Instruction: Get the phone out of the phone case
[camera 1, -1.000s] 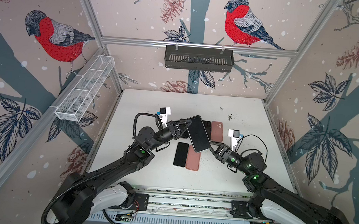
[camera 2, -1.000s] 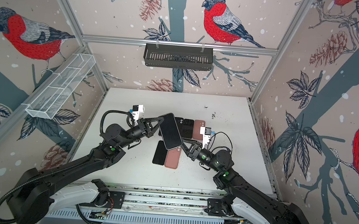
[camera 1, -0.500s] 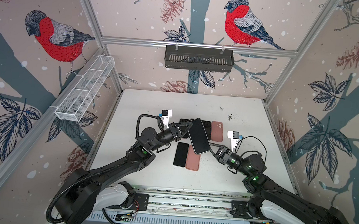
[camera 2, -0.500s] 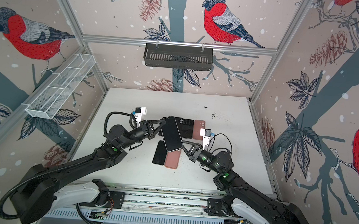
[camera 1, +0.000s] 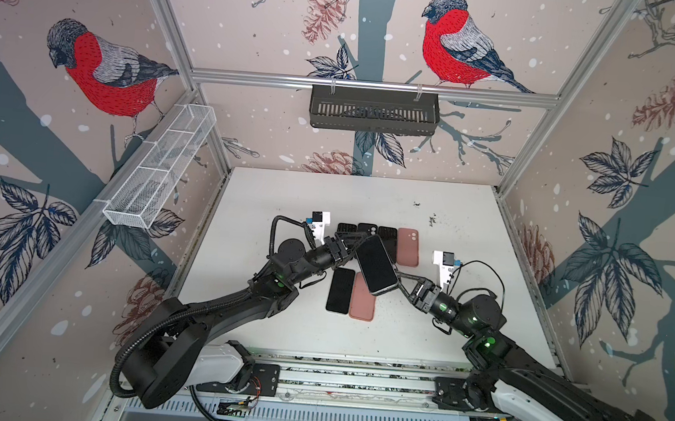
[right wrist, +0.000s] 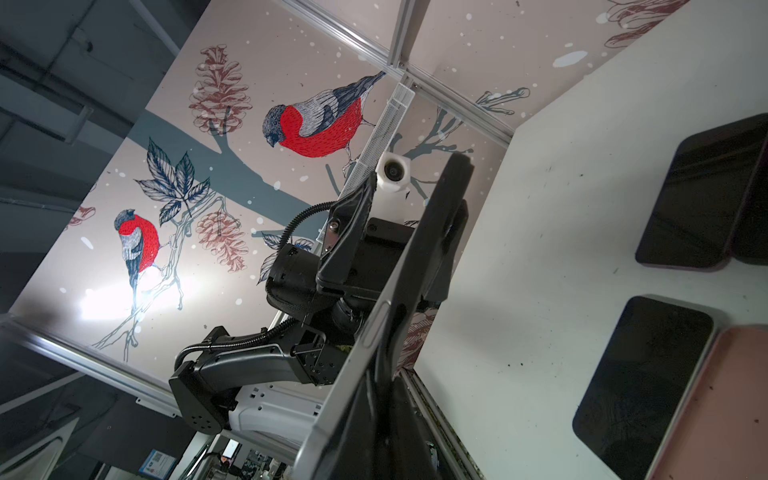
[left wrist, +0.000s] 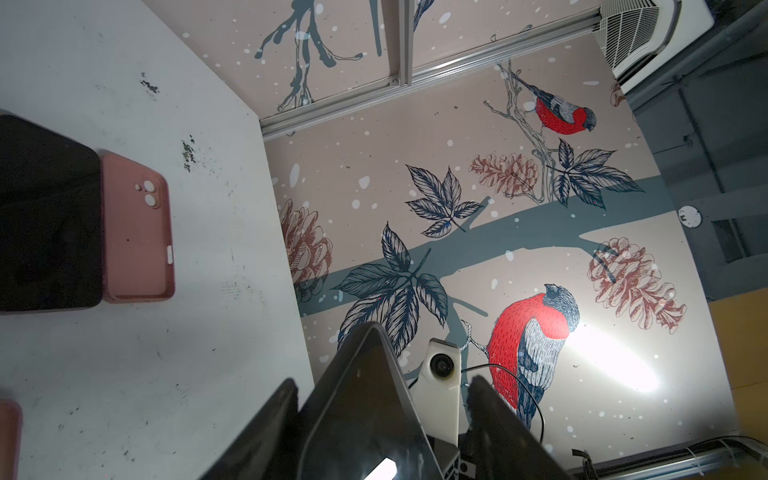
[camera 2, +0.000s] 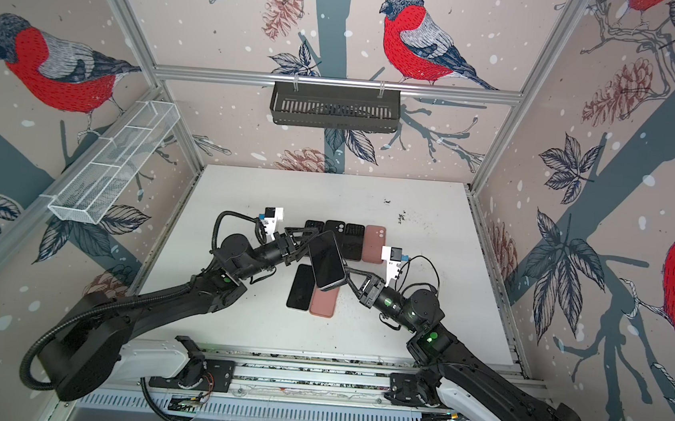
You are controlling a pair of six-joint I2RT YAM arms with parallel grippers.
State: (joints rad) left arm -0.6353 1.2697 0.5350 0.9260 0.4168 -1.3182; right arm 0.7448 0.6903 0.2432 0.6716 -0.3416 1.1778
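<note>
Top views, both: phone [camera 1: 377,265] held aloft over the middle of the bench [camera 1: 456,313], dark screen up. Its long axis runs far to near, with the near end leaning right.

- Left tool [camera 1: 360,243]: at the phone's far-left end, jaws apart. In the left wrist view the phone's end stands between the fingers [left wrist: 266,432], with a clear gap on one side.
- Right tool [camera 1: 400,277]: clamped on the phone's near-right corner. The right wrist view shows the phone edge-on, with a silver side and a long button. No case is on it.
- On the bench under the phone: second phone [camera 1: 340,290], screen up, touching the near pink case [camera 1: 363,301] on its right.
- Far row: dark cases [camera 1: 367,227] side by side, with the far pink case [camera 1: 408,247] at the right end.

Change since a second ago: the left tool was shut on the far end and has now let go. The right tool was part-way apart and has now closed. The phone sits slightly nearer, on much the same heading.
</note>
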